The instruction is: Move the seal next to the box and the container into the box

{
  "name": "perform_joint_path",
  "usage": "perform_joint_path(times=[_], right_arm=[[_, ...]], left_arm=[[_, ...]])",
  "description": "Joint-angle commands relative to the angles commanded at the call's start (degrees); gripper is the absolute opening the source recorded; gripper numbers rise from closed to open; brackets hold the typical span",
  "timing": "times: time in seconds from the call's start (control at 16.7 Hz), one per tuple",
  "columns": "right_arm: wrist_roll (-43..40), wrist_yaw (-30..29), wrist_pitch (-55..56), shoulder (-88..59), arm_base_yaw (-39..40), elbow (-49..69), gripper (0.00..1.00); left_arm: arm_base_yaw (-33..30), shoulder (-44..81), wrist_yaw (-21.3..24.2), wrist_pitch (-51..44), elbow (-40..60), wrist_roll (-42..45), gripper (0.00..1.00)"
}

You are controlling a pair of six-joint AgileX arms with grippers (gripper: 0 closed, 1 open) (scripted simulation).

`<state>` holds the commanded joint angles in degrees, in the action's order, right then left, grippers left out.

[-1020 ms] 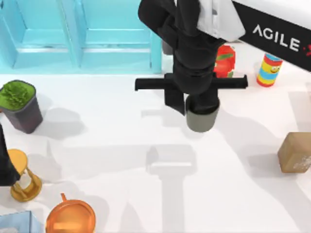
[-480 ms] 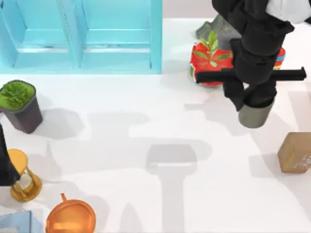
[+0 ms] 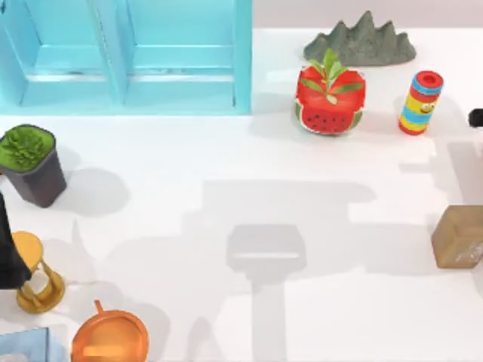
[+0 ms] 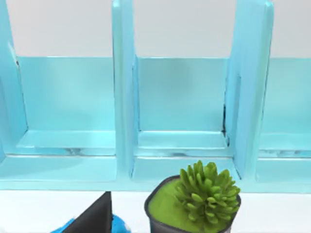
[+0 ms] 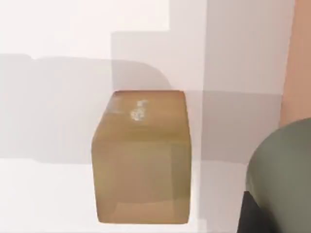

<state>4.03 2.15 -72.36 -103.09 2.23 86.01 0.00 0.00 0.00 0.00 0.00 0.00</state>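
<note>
The left arm [image 3: 6,253] sits parked at the desk's left edge, beside a gold hourglass [image 3: 38,283]. I cannot tell how its jaws stand. Its wrist view looks into the blue box [image 4: 184,97], whose open compartments are split by upright walls. The plant pot [image 4: 194,208] is in front of the box.

From above, the box [image 3: 128,56] fills the far left of the white desk [image 3: 226,166]. The plant pot [image 3: 32,164] stands near the left edge, apart from the box. An orange vessel [image 3: 109,335] sits at the near left, just right of the hourglass, with a pale blue thing [image 3: 26,345] in the corner beside it.

At the far right of the desk stand a watermelon planter [image 3: 330,102], a grey rock [image 3: 362,41] behind it, and a striped tube [image 3: 419,103] to its right.

The seal [image 3: 456,237] rests on the desk at the right edge, well apart from the box. A black bit of the right arm [image 3: 476,118] shows at that edge, beyond the seal.

In the right wrist view the seal [image 5: 141,155] sits upright on the desk, its scuffed face on top. The cup [image 5: 284,174] hangs close to that camera, clear of the seal. The right gripper [image 5: 265,208] has its jaws closed on the cup, one dark finger [image 5: 250,218] against its wall.
</note>
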Motion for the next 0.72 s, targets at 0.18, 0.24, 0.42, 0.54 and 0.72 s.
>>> perform_joint_path(times=[0.18, 0.24, 0.42, 0.54, 0.72], right_arm=[[-10.4, 0.2, 0.3, 5.3, -10.0, -7.0, 0.00], [-14.7, 0.3, 0.4, 7.8, -14.1, -9.8, 0.00], [-25.8, 0.9, 1.7, 15.6, -24.9, -18.3, 0.00], [-30.9, 1.4, 3.1, 19.1, -29.7, -22.3, 0.00], [-34.6, 1.7, 4.6, 21.4, -33.1, -25.0, 0.00]], left_arm=[[0.0, 0.0, 0.0, 0.0, 0.0, 0.0, 1.00], [0.0, 0.0, 0.0, 0.0, 0.0, 0.0, 1.00], [0.0, 0.0, 0.0, 0.0, 0.0, 0.0, 1.00], [0.0, 0.0, 0.0, 0.0, 0.0, 0.0, 1.00], [0.0, 0.0, 0.0, 0.0, 0.0, 0.0, 1.00]])
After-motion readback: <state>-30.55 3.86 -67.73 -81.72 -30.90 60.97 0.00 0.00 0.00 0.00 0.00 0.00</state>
